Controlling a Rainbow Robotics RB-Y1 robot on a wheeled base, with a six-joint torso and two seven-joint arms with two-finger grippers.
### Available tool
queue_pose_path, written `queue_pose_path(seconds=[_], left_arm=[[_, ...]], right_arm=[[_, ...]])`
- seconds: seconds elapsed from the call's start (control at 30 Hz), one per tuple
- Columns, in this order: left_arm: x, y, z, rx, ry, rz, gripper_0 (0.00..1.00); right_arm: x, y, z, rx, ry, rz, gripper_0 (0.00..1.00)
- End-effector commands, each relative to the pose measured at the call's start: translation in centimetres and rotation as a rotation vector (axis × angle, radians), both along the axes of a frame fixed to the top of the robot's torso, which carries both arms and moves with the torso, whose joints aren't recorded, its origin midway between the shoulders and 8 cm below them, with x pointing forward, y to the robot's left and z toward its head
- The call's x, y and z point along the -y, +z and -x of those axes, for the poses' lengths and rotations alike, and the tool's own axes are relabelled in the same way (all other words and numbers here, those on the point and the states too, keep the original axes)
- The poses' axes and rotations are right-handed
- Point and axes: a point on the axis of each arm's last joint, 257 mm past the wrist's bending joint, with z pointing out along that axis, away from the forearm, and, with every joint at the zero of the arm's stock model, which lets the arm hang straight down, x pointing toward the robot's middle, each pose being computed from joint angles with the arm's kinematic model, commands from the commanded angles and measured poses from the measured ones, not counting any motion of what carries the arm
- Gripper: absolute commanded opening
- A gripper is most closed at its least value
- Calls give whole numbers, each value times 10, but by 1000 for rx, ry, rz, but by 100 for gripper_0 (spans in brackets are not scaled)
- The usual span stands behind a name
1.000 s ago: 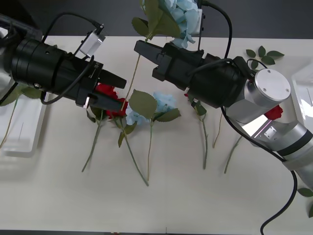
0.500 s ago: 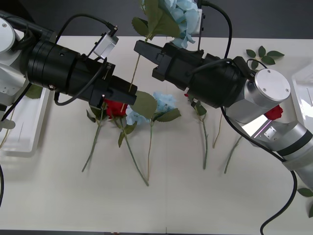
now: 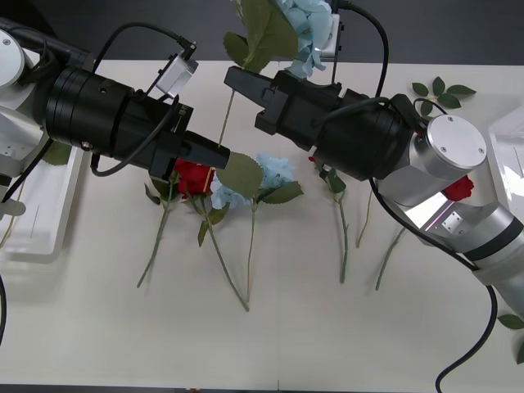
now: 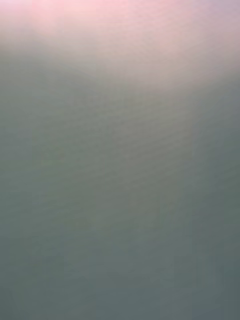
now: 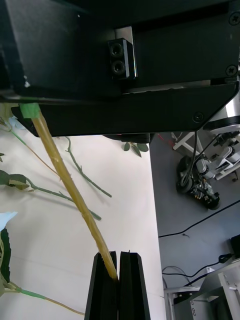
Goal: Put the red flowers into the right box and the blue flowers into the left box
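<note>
The step in hand looks like a handover of 1 blue flower (image 3: 295, 20), held high at the top centre of the frame. The right pincer (image 3: 239, 83) seems to be pinching its upper stem, though the arm hides the contact. The left pincer (image 3: 214, 154), in the centre left, has its fingers pressed together on the stem's lower tip (image 5: 111, 267). That grip is shallow, so the right pincer should let go only once the left has a firm hold. Then the flower can swing clear of the other arm toward the left box (image 3: 41, 233) at the left edge.

Counted on the table (image 3: 327, 327): 4 red flowers — 2 in the centre left (image 3: 195, 176), 2 under the right arm (image 3: 461, 187). Blue flowers come to probably 3, with 1 pale head lying centre (image 3: 277, 169) (image 3: 221, 196) and 1 under the right arm. The right box (image 3: 512, 131) sits at the right edge
</note>
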Motion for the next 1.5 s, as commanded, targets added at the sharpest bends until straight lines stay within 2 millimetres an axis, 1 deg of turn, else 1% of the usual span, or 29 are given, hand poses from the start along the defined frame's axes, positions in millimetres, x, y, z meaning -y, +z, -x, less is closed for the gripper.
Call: queue_pose_path(seconds=[0.03,0.07,0.1,0.13,0.17,0.2,0.4,0.43,0.53,0.63,0.67,0.77,0.8,0.83,0.87,0.9,0.93,1.0,1.03,1.07,1.1,1.2,1.27,1.3,1.33,1.37,1.4,1.43,1.5], left_arm=[[4,24,-3,39,-5,26,0],[4,25,-3,40,-4,27,0],[3,25,-3,39,-4,29,0],[3,26,-3,39,-3,31,0],[3,26,-3,39,-3,31,0],[3,27,-3,41,-4,33,0],[0,32,-6,41,12,46,0],[-4,36,-9,48,24,53,0],[-14,40,-15,48,55,57,0],[-34,43,-24,52,108,47,0],[-36,43,-25,52,115,46,0],[-68,42,-38,60,196,3,0],[-74,43,-41,63,213,-7,0],[-93,43,-48,72,258,-39,0],[-106,43,-51,69,288,-66,0],[-117,44,-53,62,315,-88,0],[-136,45,-55,54,356,-123,0],[-163,47,-58,40,417,-172,0],[-181,48,-58,31,457,-204,0],[-189,48,-59,26,478,-219,0],[-211,48,-60,13,532,-262,0],[-256,48,-61,-11,653,-356,0],[-279,48,-64,-5,711,-401,0],[-298,49,-65,1,760,-441,0],[-309,49,-66,4,790,-466,0],[-330,50,-68,14,848,-508,0],[-343,51,-70,22,884,-534,0],[-351,51,-71,27,907,-550,0],[-379,51,-75,47,989,-613,0]], right_arm=[[-12,31,10,69,24,-31,43],[-12,32,9,70,22,-32,57],[-11,32,8,68,19,-32,76],[-10,33,7,68,15,-34,88],[-9,33,6,72,11,-32,97],[-9,33,5,71,8,-33,100],[-4,36,3,96,-5,-26,100],[-3,37,3,102,-8,-24,100],[-2,37,2,112,-10,-15,100],[0,35,3,117,-3,0,100],[1,34,3,118,-3,3,100],[4,31,6,119,19,27,100],[5,32,7,117,24,28,100],[7,31,8,113,34,37,100],[10,29,8,106,40,46,100],[12,27,9,95,50,56,100],[15,25,11,75,70,69,100],[20,21,13,38,96,90,100],[23,18,13,14,107,109,100],[25,15,13,-2,112,121,100],[30,6,14,-51,126,157,100],[36,-14,18,-160,150,232,100],[41,-24,20,-220,152,271,100],[45,-31,21,-276,143,299,100],[48,-36,23,-312,139,320,100],[54,-47,26,-385,129,360,100],[57,-52,29,-424,124,382,100],[59,-56,31,-452,118,397,100],[67,-72,37,-550,99,451,100]])
